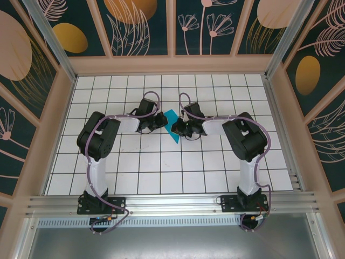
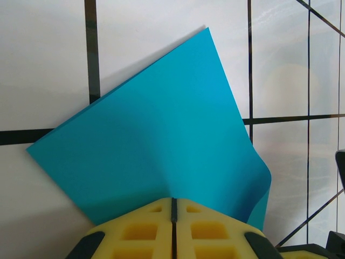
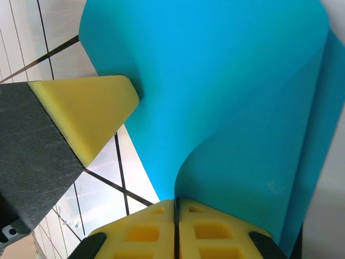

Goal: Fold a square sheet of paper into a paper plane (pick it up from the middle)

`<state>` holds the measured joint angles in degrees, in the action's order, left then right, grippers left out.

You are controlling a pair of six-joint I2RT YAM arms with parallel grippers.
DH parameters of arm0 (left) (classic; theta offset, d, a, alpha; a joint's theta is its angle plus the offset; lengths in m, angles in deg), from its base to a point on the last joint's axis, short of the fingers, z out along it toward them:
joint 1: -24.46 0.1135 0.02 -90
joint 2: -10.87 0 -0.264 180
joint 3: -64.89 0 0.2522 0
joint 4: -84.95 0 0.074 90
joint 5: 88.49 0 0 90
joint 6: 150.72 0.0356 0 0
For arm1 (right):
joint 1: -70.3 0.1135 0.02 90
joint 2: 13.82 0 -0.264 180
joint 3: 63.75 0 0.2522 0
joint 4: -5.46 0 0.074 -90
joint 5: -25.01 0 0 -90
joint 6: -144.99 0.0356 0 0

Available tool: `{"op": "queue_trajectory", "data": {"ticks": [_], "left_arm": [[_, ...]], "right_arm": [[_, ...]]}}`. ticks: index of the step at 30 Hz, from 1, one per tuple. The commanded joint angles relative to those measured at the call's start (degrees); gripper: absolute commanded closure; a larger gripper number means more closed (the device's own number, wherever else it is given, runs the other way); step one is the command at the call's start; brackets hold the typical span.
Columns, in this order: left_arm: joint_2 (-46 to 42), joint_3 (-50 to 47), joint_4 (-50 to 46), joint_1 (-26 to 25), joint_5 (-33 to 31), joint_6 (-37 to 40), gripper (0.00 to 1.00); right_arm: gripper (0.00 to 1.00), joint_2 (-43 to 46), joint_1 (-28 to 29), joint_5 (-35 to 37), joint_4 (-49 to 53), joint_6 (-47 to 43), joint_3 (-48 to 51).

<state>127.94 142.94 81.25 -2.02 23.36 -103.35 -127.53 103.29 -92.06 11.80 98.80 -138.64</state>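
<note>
Pressed tight together, the yellow foam pads [image 2: 140, 232] of the left gripper [image 2: 173, 208] leave hardly a seam between them and pinch one edge of the square sheet of paper [image 2: 161, 129]. From the left wrist, the teal sheet fans up and away from the pads. It is mostly flat, and its right corner curls over on itself. The right gripper [image 3: 176, 209] is clamped just as firmly on the opposite side. From the right wrist, the paper bows into a smooth standing curl above its pads, and one yellow fingertip of the left gripper touches the sheet at the left.

Seen from above, the two arm bases sit on an aluminium rail [image 1: 172, 200] at the near edge. Beyond the rail lies the table [image 1: 161, 167], a glossy white surface ruled into squares by thin dark lines. Both arms bend inward over it, and the grippers meet near the middle, slightly toward the far side, with the sheet held between them. I cannot tell whether any part of the paper rests on the tiles.

A pale wooden frame [image 1: 172, 65] borders the table on its sides and far edge. Behind it rise dark teal wall panels [image 1: 215, 27] printed with peach and gold ovals and line-drawn flowers and leaves. The panels are divided by wooden slats, and metal posts run up from the far corners.
</note>
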Motion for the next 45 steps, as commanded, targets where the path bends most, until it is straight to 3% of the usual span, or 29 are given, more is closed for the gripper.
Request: {"op": "queue_trajectory", "data": {"ticks": [1,13,20,26,34,39,45], "left_arm": [[2.13,0.05,-1.55,-0.33,0.48,1.05,0.90],[1.75,0.39,-1.91,-0.35,0.25,1.00,0.90],[-2.40,1.22,-2.81,-0.24,-2.32,-0.29,0.87],[-6.60,0.29,-3.03,1.29,-6.08,-2.57,0.85],[-8.60,-2.37,-0.40,1.85,-3.48,-4.04,0.83],[-8.60,-3.20,1.18,1.85,-0.55,-4.27,0.83],[-8.86,-4.30,2.22,1.58,1.48,-4.25,0.85]], "right_arm": [[0.90,-1.71,-0.08,0.87,1.15,-0.59,-1.16],[0.90,-2.53,-0.07,1.67,2.30,-0.66,-1.49],[0.74,-2.62,-0.12,1.58,3.28,-0.73,-0.64],[0.68,-2.21,-0.65,1.29,2.90,-0.40,0.62],[0.62,-0.40,-1.34,0.03,-0.23,0.50,3.70],[0.63,-0.22,-1.33,-0.61,-1.11,0.86,4.91],[0.82,-0.55,-3.02,-0.79,-0.96,1.19,5.24]]}}
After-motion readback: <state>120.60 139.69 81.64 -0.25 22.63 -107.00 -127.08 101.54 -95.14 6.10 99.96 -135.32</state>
